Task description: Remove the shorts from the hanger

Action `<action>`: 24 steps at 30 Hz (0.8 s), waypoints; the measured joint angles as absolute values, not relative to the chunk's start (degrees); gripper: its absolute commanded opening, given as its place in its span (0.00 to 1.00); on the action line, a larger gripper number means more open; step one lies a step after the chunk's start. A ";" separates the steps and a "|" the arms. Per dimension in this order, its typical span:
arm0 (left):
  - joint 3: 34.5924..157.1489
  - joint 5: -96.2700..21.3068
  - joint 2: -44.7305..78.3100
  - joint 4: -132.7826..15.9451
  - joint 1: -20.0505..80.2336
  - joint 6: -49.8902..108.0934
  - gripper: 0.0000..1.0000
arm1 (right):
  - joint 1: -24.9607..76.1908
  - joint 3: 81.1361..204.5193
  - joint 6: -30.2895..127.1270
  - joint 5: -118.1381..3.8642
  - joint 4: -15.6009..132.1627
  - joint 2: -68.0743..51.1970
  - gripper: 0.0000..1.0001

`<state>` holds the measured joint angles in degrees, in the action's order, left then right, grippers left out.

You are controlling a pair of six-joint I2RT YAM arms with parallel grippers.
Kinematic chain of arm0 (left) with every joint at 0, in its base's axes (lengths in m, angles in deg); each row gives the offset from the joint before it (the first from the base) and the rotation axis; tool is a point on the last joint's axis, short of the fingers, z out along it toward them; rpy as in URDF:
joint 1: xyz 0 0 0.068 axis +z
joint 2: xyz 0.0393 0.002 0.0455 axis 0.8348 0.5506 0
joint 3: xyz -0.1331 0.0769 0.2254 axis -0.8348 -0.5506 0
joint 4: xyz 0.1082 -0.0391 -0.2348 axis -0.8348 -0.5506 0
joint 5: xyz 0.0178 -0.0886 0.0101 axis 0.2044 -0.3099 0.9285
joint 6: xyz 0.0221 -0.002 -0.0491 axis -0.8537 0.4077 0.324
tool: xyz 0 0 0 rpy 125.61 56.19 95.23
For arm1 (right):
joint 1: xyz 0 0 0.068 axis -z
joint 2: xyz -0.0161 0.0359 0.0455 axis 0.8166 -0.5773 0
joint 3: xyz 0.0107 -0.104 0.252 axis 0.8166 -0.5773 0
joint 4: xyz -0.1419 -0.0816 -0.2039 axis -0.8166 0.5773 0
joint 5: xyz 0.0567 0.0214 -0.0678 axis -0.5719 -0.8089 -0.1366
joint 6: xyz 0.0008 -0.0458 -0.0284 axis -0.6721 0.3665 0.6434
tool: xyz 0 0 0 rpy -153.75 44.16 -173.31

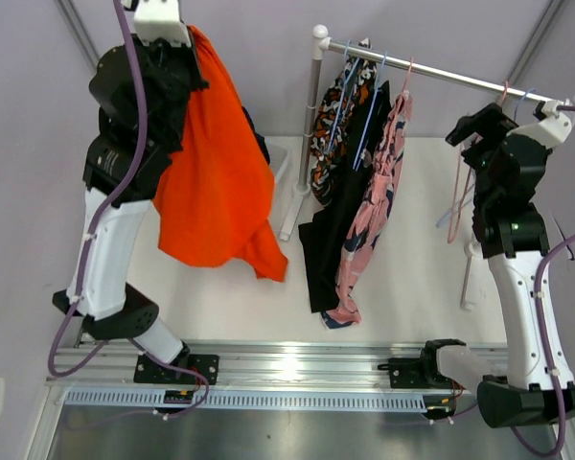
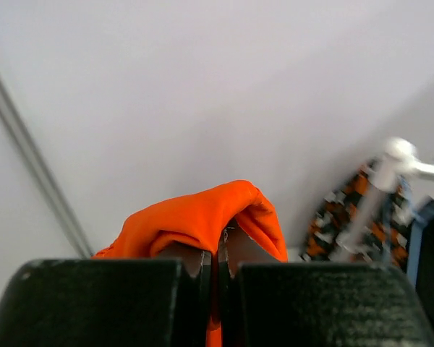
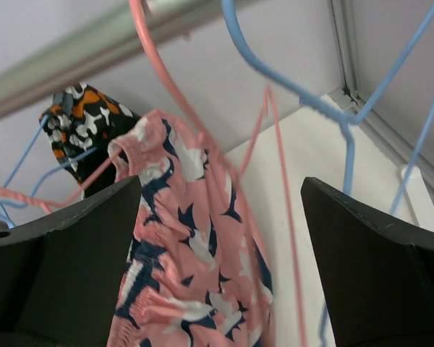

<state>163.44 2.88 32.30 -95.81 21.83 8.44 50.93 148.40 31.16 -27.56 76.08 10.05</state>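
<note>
My left gripper (image 1: 190, 48) is raised high at the far left and is shut on the bright orange-red shorts (image 1: 216, 182), which hang free of the rail. In the left wrist view its jaws (image 2: 217, 254) pinch the orange fabric (image 2: 195, 220). The blotch-pattern shorts (image 1: 331, 134), black shorts (image 1: 328, 240) and pink printed shorts (image 1: 374, 211) hang on hangers from the rail (image 1: 441, 69). My right gripper (image 1: 470, 129) is open and empty near the rail's right end. It faces the pink shorts (image 3: 195, 275) and touches nothing (image 3: 220, 246). The navy shorts cannot be made out clearly.
An empty pink hanger (image 3: 202, 137) and an empty blue hanger (image 3: 304, 94) hang close in front of my right gripper. The rack's left post (image 1: 307, 125) and right post (image 1: 470, 278) stand on the white table. A dark cloth edge (image 1: 259, 144) shows behind the orange shorts.
</note>
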 measured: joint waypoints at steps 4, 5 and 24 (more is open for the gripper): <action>165.39 -0.14 37.72 -92.07 31.25 9.64 0.00 | 50.93 143.31 30.17 -28.70 76.54 14.21 0.99; 165.39 -1.06 38.75 -91.13 32.71 9.95 0.00 | 50.93 141.45 29.78 -29.29 76.25 15.37 0.99; 144.21 -11.48 54.61 -66.26 40.27 15.83 0.23 | 50.97 126.50 26.79 -36.63 77.91 23.39 0.99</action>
<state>144.21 -11.48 54.61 -66.26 40.27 15.83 50.97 126.50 26.79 -36.63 77.91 23.39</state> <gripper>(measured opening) 0.044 0.993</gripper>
